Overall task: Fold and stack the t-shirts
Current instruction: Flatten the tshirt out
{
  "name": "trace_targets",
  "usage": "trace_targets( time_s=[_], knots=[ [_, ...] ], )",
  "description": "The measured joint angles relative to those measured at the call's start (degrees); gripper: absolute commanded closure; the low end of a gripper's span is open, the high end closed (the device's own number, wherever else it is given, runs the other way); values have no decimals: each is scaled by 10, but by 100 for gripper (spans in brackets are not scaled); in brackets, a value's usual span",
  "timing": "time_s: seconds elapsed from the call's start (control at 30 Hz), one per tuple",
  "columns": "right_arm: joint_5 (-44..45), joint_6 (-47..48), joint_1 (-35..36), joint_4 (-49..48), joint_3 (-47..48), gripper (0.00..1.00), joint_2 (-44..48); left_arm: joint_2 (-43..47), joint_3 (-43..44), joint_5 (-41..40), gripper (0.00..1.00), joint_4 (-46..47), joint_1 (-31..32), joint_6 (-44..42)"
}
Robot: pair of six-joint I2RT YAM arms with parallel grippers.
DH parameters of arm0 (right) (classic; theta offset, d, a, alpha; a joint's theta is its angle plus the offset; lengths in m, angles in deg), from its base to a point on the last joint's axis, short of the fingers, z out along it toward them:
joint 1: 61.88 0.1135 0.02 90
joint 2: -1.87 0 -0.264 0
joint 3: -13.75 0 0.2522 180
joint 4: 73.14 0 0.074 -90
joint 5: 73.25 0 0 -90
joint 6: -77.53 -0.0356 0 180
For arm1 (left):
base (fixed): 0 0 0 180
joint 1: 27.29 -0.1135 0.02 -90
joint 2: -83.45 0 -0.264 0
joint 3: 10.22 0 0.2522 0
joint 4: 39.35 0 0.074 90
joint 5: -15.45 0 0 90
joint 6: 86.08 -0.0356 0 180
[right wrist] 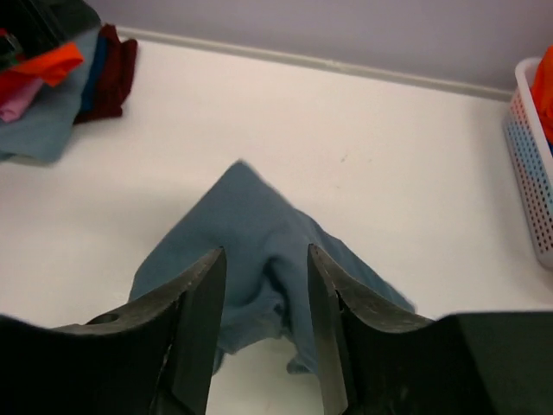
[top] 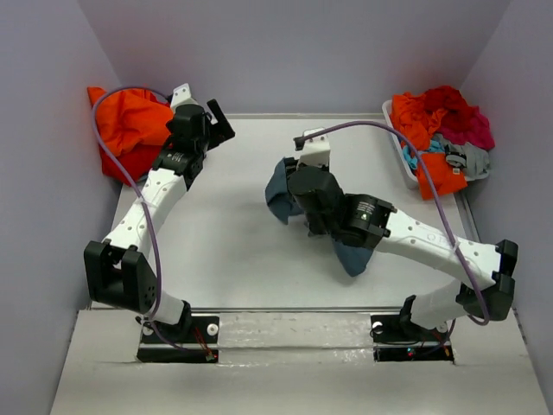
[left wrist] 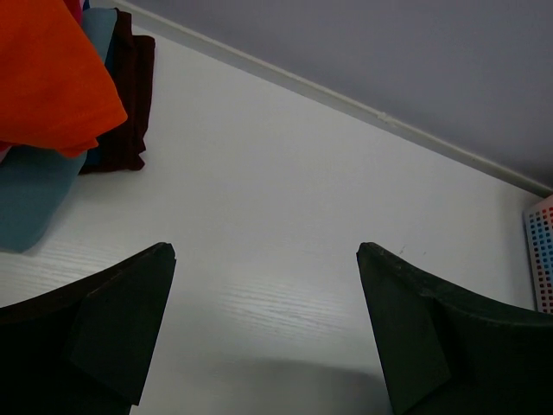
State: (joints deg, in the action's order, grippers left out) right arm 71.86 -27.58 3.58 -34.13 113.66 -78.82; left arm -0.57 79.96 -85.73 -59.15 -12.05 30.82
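A dark slate-blue t-shirt point(top: 278, 194) is crumpled in the air above the middle of the table, partly under my right arm. In the right wrist view this t-shirt point(right wrist: 259, 207) rises to a peak, and a bunch of it sits between the fingers of my right gripper point(right wrist: 266, 255). The jaws stand apart and do not pinch the cloth. My left gripper point(left wrist: 266, 259) is wide open over bare table at the far left, with nothing in it. Beside it lies a pile of t-shirts with an orange one point(left wrist: 52, 78) on top.
A white basket point(top: 399, 160) at the far right holds several crumpled t-shirts in red, orange, teal and grey point(top: 441, 130). The left pile point(top: 130, 125) hangs over the table's far-left corner. A low ledge point(left wrist: 346, 99) and grey walls close in the table.
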Motion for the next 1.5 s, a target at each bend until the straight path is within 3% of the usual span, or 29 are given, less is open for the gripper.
trace_targets(
  time_s=[0.1, 0.2, 0.47, 0.73, 0.97, 1.27, 1.5],
  knots=[
    [8, -18, 0, 45, 27, 29, -22, 0, 0, 0, 1, 0, 0, 0],
    [11, -33, 0, 58, 45, 24, -17, 0, 0, 0, 1, 0, 0, 0],
    [-13, -144, -19, 148, 71, 24, -50, -2, 0, 9, 1, 2, 2, -1],
    [-137, -257, -99, 170, -70, 25, -126, -51, 20, 51, 1, -23, 67, -10],
    [-211, -297, -203, 145, -194, 24, -82, -51, -8, 80, 1, -31, 105, -2],
    [-254, -314, -214, 94, -235, 27, -70, -40, -141, 82, 1, -23, 160, 54],
    [-304, -347, -223, 52, -318, 32, -81, -18, -234, 79, 1, 10, 209, 99]
  ],
)
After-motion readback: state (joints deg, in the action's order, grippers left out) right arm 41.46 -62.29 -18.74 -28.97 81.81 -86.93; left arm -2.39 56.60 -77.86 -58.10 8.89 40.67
